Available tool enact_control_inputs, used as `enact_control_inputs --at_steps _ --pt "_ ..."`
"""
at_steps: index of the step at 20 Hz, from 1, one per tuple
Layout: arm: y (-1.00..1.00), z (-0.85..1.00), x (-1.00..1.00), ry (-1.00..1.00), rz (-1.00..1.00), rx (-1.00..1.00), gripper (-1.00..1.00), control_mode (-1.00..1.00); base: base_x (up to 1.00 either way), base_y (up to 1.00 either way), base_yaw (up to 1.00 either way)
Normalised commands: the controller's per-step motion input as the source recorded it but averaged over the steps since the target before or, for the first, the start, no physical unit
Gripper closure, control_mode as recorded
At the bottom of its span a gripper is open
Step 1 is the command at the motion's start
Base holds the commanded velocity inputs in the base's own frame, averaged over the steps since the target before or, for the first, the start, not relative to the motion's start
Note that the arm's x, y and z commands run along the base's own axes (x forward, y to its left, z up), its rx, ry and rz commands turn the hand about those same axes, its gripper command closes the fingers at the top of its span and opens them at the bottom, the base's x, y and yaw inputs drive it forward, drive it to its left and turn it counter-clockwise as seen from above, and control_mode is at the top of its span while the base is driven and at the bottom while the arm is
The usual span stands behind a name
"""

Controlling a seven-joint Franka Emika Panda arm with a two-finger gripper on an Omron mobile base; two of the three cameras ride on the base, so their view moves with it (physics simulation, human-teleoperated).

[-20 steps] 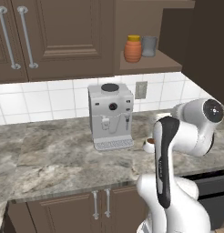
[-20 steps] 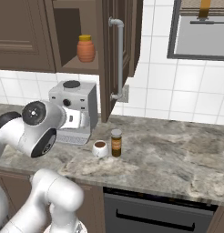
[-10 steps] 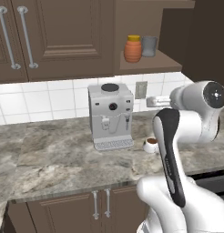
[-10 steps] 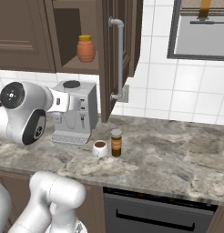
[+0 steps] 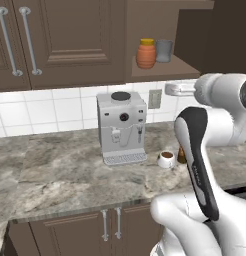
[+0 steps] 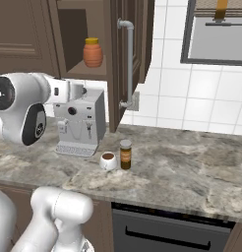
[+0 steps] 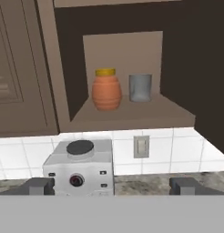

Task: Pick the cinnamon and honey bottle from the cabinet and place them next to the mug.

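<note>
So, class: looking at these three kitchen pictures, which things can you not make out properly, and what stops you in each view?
- Cinnamon, left base view: mostly hidden behind the robot's dark forearm; its label print is too small in the right base view.
- Grey cup: hidden by the cabinet door in the right base view.
- Fingers, hand view: partly hidden by the grey gripper body.
- Honey bottle: no label readable.
- Mug: handle not discernible.

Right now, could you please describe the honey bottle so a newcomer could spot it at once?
Find the open shelf of the cabinet above the coffee machine. The honey bottle stands there: squat, ribbed, orange, yellow-lidded, unlike the plain grey cup beside it.
</note>
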Motion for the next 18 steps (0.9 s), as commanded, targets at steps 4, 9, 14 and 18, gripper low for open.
enact_control_inputs --at_steps 4,9,14,18 --pt "0.0 0.78 0.0 -0.02 0.02 0.04 -1.0 -1.0 0.0 0.0 0.0" --pt "0.0 0.59 0.01 0.04 0.0 0.01 -1.0 -1.0 0.0 0.0 0.0" --pt "0.0 0.09 0.27 0.07 0.0 0.0 -1.0 -1.0 0.0 0.0 0.0" --pt "0.0 0.0 0.1 0.0 0.03 0.0 -1.0 -1.0 0.0 0.0 0.0"
